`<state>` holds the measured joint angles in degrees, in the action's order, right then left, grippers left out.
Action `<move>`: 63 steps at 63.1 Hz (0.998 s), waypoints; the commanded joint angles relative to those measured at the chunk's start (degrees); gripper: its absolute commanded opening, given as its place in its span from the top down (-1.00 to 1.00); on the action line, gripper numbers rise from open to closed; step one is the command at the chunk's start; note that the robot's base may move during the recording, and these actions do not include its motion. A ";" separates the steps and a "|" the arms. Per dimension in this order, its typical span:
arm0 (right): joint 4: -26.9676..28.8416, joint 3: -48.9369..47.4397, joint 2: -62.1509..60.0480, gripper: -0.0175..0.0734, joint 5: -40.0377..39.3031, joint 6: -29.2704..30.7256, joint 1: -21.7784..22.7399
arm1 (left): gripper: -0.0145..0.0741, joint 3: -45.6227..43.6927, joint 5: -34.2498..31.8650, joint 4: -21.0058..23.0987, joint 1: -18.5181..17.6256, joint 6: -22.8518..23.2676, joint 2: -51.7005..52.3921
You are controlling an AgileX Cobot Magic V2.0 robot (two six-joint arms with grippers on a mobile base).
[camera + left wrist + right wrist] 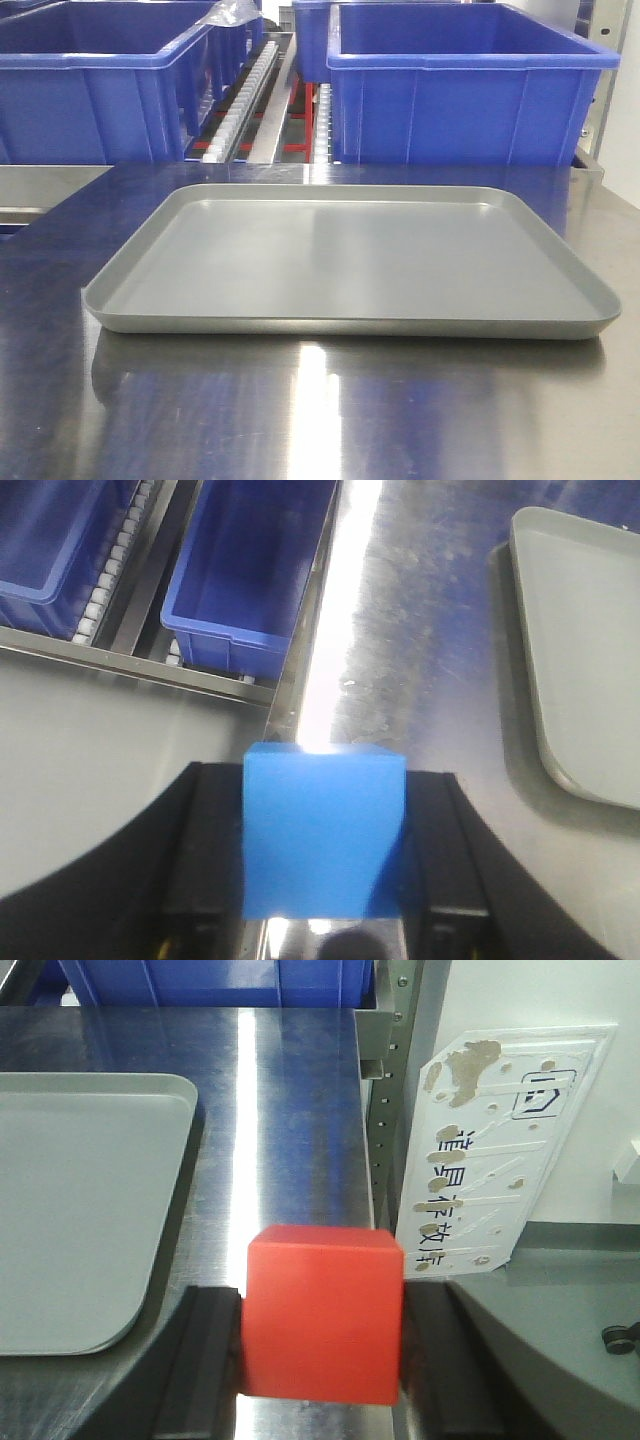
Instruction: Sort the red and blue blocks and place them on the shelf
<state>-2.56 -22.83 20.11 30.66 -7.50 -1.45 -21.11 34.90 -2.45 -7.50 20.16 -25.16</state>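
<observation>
In the left wrist view a bright blue block (322, 835) sits squeezed between the black fingers of my left gripper (325, 880), above the left edge of the steel tabletop. The right wrist view shows a red block (322, 1312) clamped in my right gripper (322, 1360), over the table's right edge. The shelf (268, 100) with white roller tracks lies beyond the table at the back. Neither gripper nor either block appears in the front view.
A shallow grey tray (350, 325) lies mid-table with nothing in it. Big dark-blue bins (465, 90) (90, 85) stand on the shelf behind. Another blue bin (245, 590) shows on the left. A perforated upright (385, 1130) and a stained white sign (490, 1150) stand right of the table.
</observation>
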 commanded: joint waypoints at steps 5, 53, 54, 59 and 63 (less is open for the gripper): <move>-0.72 -1.68 0.30 0.48 -4.56 0.10 0.27 | 0.39 -1.59 -5.08 0.32 0.00 0.43 -0.20; -0.72 -1.68 0.30 0.48 -4.56 0.10 0.27 | 0.39 -1.59 -4.85 -0.49 0.00 0.43 -0.20; -0.72 -1.68 0.30 0.48 -4.56 0.10 0.27 | 0.39 -1.59 -4.85 -0.49 0.00 0.43 -0.20; -0.72 -1.68 0.30 0.48 -4.56 0.10 0.27 | 0.39 -1.59 -4.85 -0.49 0.00 0.43 -0.20; -0.72 -1.68 0.30 0.48 -4.56 0.10 0.27 | 0.39 -1.59 -4.85 -0.49 0.00 0.43 -0.20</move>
<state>-2.56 -22.83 20.11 30.66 -7.50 -1.45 -20.90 34.64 -2.82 -7.50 20.16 -25.16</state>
